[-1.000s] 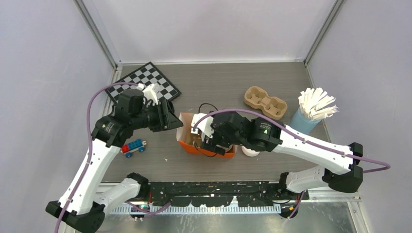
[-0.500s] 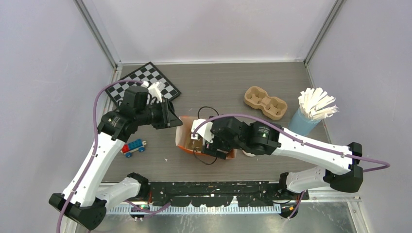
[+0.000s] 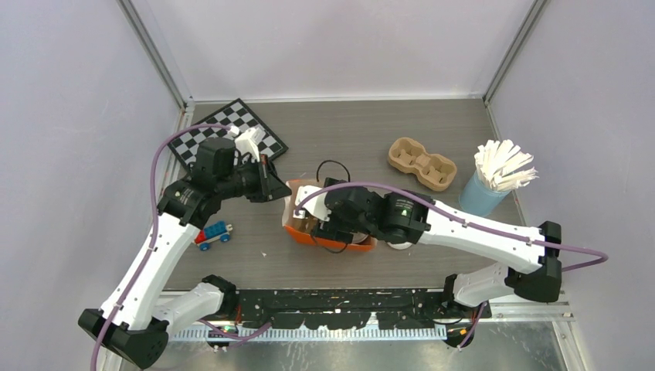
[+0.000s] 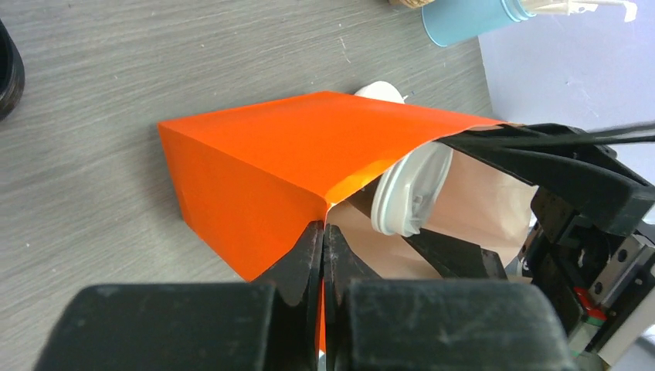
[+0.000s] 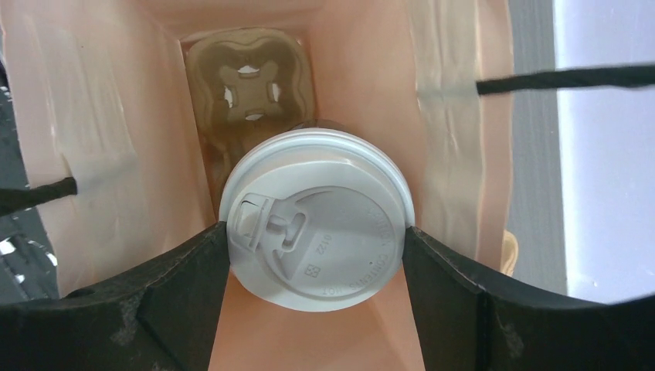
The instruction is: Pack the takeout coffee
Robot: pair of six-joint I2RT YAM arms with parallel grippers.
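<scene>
Clamping takeout coffee (image 5: 315, 220) inside orange bag (image 4: 255, 178), right jaws, cup body hidden, left jaws pinching rim

Bench (image 3: 347, 131): grey wood-grain top, framed by pale walls at the back and sides.

Directly on it:
- chessboard (image 3: 229, 133), back-left corner, lying flat and turned diagonal
- toy train (image 3: 212, 233), red/blue, front-left, well apart from the board
- orange bag (image 3: 303, 234), centre, mouth open upward, brown paper inside
- white disc (image 3: 399, 246), flat, just right of the bag
- cardboard cup carrier (image 3: 422, 164), right of centre toward the back, cups-side up
- blue cup (image 3: 479, 197) holding white sticks (image 3: 503, 166), upright at the right edge, just beside the carrier
- black cup (image 4: 6, 69), only its rim visible at the edge of the left wrist view
</scene>
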